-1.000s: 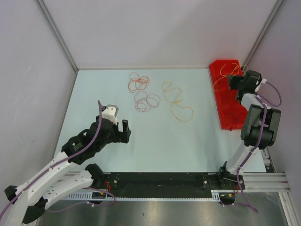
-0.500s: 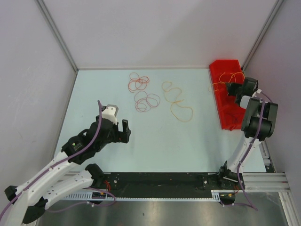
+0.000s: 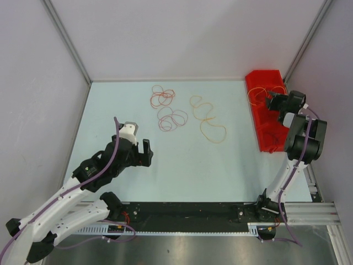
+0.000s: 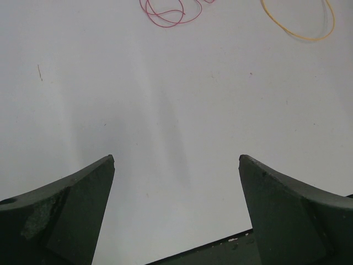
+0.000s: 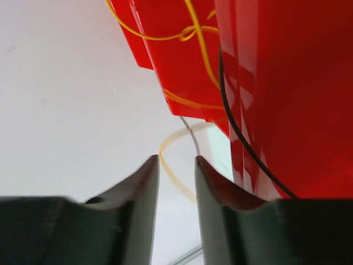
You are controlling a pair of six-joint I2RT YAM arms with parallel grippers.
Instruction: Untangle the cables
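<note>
Three cables lie at the back of the table: a red one (image 3: pixel 162 96), a pinkish-brown one (image 3: pixel 172 118) and an orange-yellow one (image 3: pixel 208 118). A further yellow cable (image 3: pixel 259 95) hangs over the rim of the red bin (image 3: pixel 265 124). My right gripper (image 3: pixel 270 101) sits at that bin. In the right wrist view its jaws (image 5: pixel 176 160) stand slightly apart, and a yellow cable loop (image 5: pixel 171 171) runs loosely through the gap beside a dark cable (image 5: pixel 237 132). My left gripper (image 3: pixel 135 148) hovers wide open and empty (image 4: pixel 176 160) over bare table, short of the pinkish loop (image 4: pixel 162 14).
The red bin (image 5: pixel 287 83) stands along the table's right edge against the wall frame. Grey walls close in the left, back and right sides. A black rail (image 3: pixel 187 212) with the arm bases runs along the near edge.
My right gripper has dropped toward the red bin and its jaws have parted from shut. The yellow cable now droops over the bin. The left arm has not moved.
</note>
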